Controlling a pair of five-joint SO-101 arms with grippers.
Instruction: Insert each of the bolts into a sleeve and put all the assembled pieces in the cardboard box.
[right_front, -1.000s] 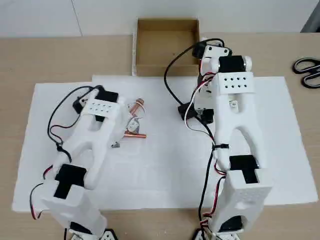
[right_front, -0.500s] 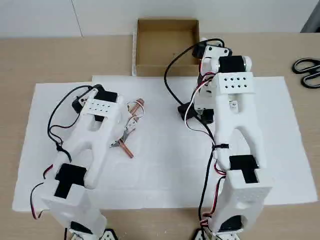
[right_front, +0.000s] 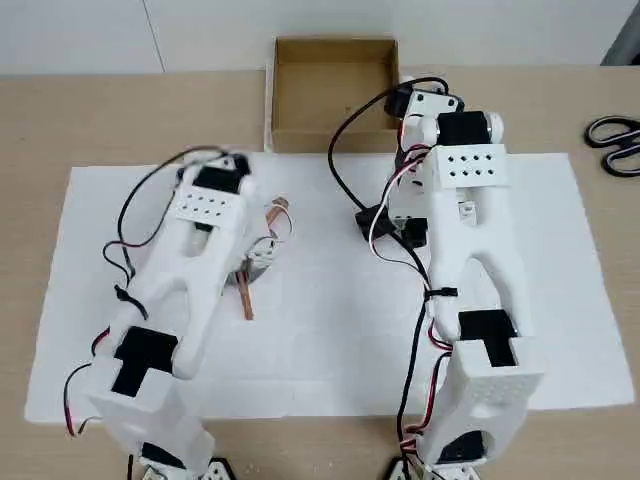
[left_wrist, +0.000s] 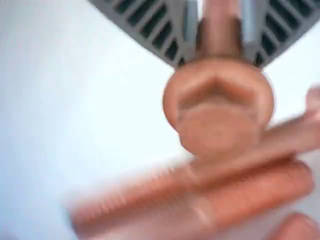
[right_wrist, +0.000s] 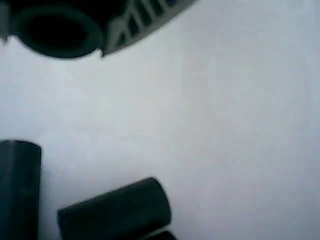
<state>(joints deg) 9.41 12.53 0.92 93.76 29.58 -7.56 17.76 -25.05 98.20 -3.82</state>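
The threaded copper bolt is clamped just under its round head by the left gripper. In the high view its shank runs toward the near table edge, above the white paper sheet. The hollow black plastic sleeve it must enter sits at the right gripper, well off to the bolt's right. Whether that gripper grips it I cannot tell. The shank probably has to swing rightward to line up. Loose copper bolts lie just beneath.

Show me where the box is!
In the high view the box sits at the table's far edge, just beyond the white paper, with the right arm close beside it.
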